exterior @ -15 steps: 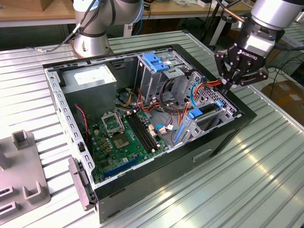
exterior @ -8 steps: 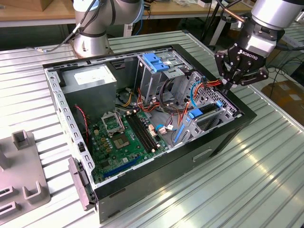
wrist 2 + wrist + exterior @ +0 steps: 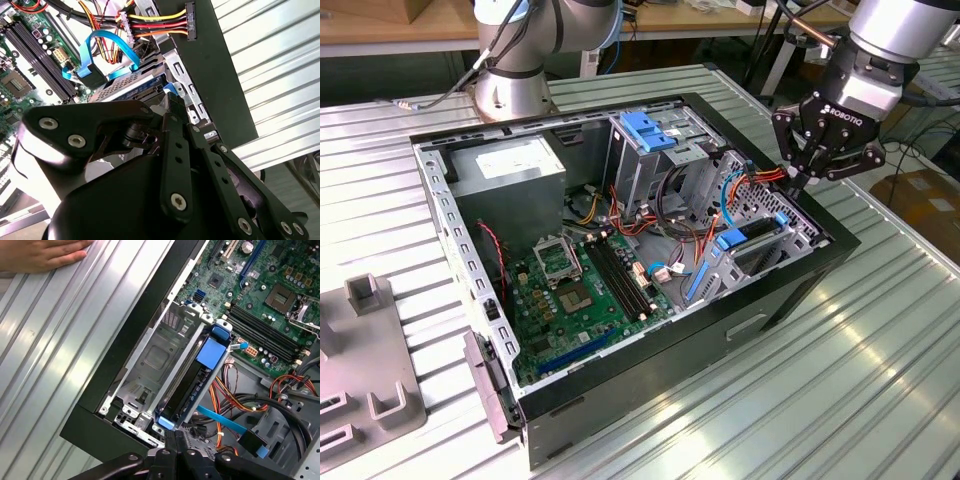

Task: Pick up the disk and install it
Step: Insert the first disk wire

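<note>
Here the end effector (image 3: 799,180), fingers closed together, sits at the blue end of the disk (image 3: 192,380) inside the case (image 3: 670,352).

The disk (image 3: 745,240), grey metal clipped in a bright blue carrier frame, stands on edge inside the computer case (image 3: 650,370), at its three o'clock side in the exterior view.

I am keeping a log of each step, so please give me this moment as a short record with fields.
Gripper: above the open computer case's corner, at the exterior view's right; fingers together
Disk: standing on edge in the metal drive bay, blue carrier end next to the fingers
Grip on disk: none
Hand: resting on the ribbed table beside the case
</note>
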